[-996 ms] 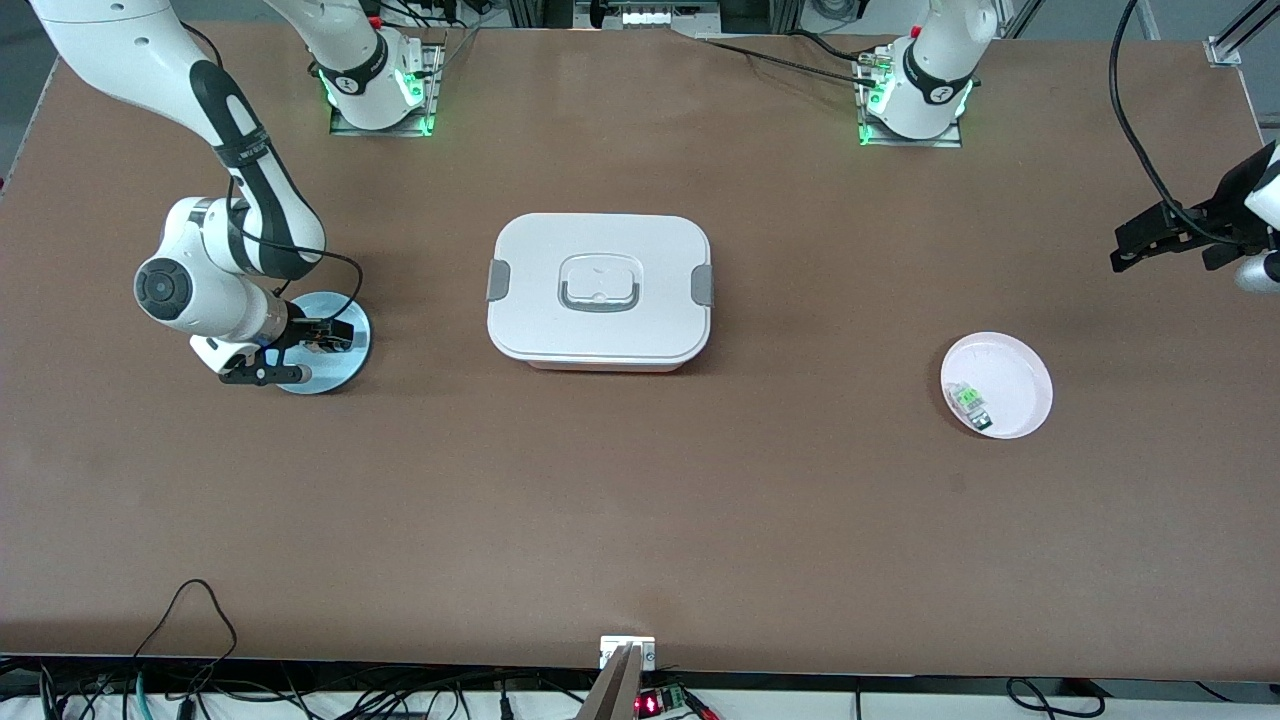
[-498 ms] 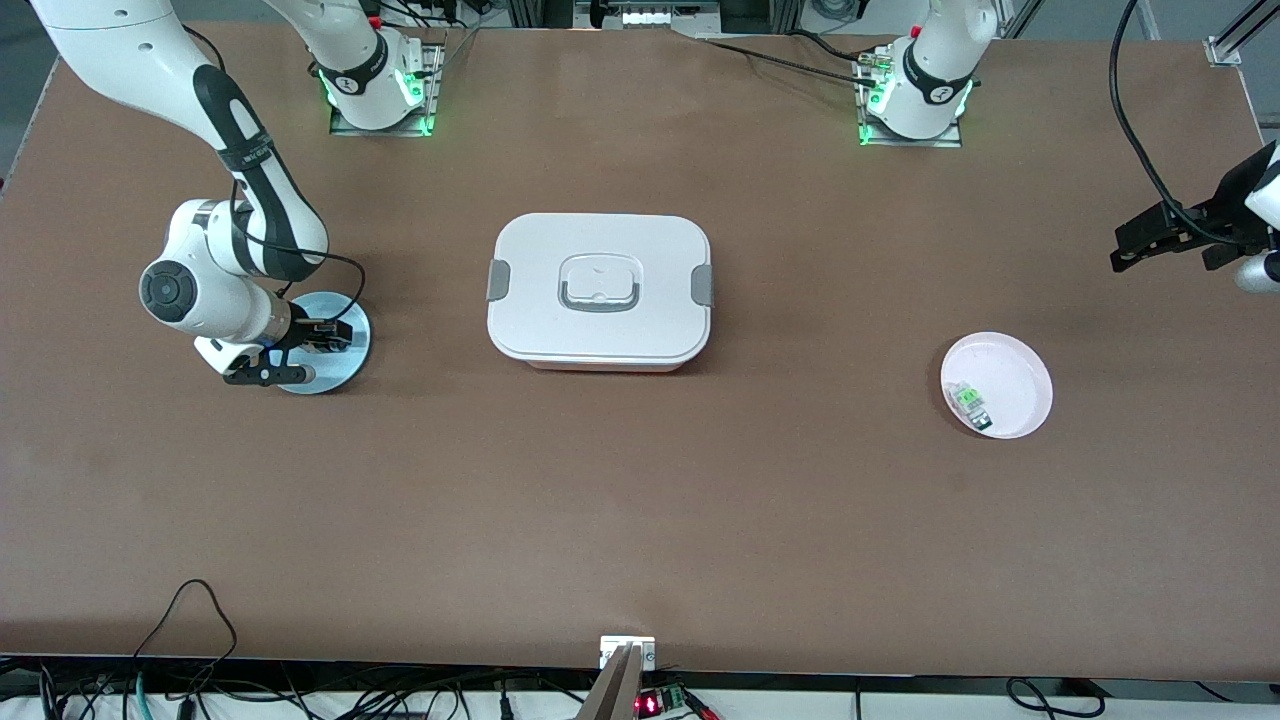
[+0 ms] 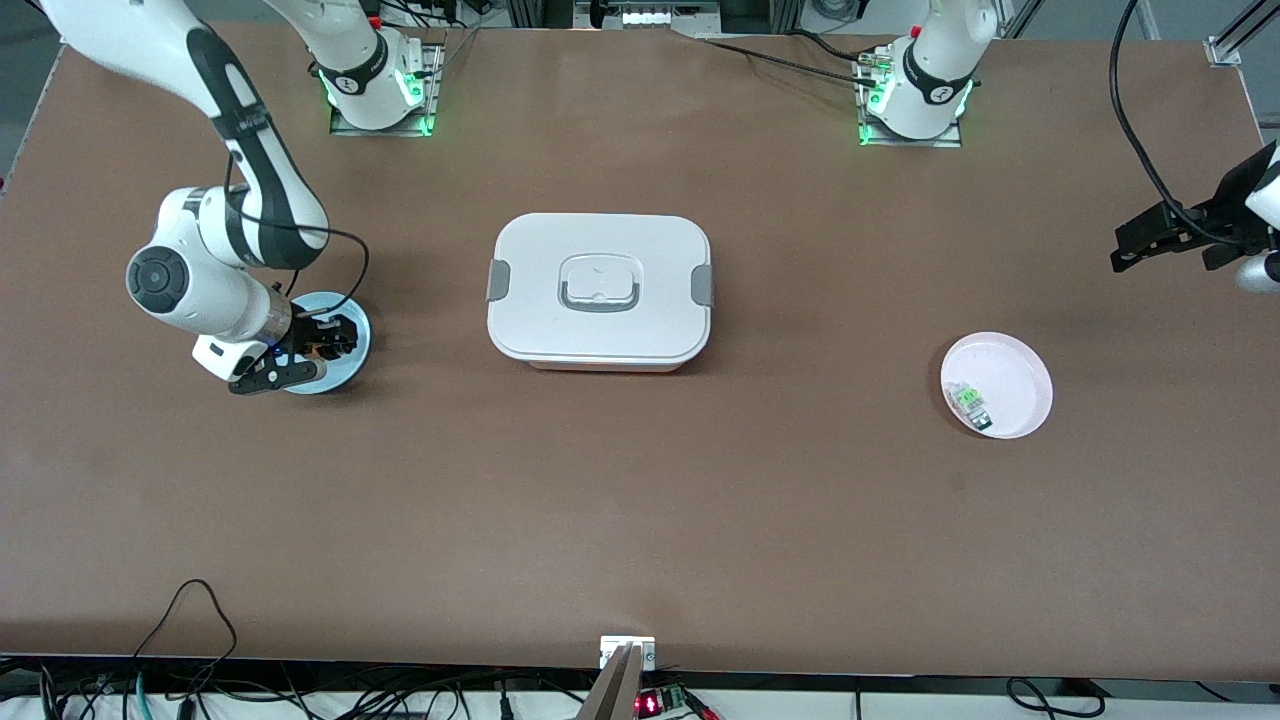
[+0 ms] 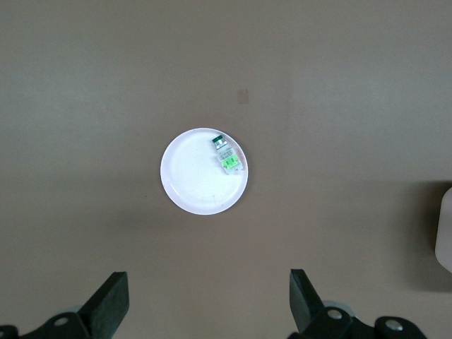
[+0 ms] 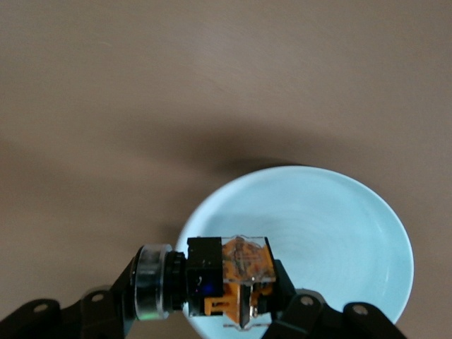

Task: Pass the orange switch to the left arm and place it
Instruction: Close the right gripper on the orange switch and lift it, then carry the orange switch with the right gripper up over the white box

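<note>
Right claw grips the orange switch over a blue plate.

No lettering, label or number can be read on anything here (the orange switch bears faint marks on its clear face, too small to make out).

A robotics lab bench. Two white jointed arms are bolted to metal base plates with glowing green lights, on a wide brown table. Loose black cables trail along the table's edge, and a small circuit board with a red light sits beside a camera mount there. Aluminium framing stands at the table's corner above the left gripper. Test props lie out: a white lidded box, a pink plate below the left gripper, a blue plate under the right gripper.
</note>
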You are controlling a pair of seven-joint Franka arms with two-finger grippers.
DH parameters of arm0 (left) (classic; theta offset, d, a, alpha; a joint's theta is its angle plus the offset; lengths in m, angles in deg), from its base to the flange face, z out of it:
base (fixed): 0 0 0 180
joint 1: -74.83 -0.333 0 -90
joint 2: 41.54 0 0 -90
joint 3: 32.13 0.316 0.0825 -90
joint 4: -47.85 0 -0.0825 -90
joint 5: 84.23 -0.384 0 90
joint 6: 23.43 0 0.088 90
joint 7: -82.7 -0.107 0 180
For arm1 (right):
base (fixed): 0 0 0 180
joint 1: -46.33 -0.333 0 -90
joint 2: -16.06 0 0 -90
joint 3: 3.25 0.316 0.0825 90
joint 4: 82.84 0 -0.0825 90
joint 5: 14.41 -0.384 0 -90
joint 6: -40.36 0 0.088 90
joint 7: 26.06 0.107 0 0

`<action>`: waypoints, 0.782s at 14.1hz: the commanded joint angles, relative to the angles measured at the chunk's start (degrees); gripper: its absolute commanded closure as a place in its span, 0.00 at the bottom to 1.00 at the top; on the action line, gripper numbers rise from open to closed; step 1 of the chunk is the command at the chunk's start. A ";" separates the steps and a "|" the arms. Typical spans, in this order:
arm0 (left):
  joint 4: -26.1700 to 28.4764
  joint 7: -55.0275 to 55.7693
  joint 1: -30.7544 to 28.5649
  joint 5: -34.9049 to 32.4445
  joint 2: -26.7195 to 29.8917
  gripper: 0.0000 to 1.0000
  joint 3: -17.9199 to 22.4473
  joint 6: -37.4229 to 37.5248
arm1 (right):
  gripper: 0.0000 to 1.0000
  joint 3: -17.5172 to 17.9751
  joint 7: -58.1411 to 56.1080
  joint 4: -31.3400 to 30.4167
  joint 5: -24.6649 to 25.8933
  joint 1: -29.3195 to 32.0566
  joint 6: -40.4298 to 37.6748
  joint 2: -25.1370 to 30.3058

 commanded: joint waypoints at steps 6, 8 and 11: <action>0.13 -1.56 0.03 1.65 0.58 0.00 0.99 -0.15 | 0.91 12.36 -0.54 14.03 -2.59 0.38 -12.70 3.61; 0.13 -1.82 0.21 1.39 0.05 0.00 1.08 -0.07 | 0.91 14.83 -1.07 16.14 -5.05 0.38 -12.71 3.61; 0.30 -1.82 0.21 1.13 -0.21 0.00 1.08 0.02 | 0.91 19.49 -0.90 20.01 -5.24 0.21 -12.44 3.08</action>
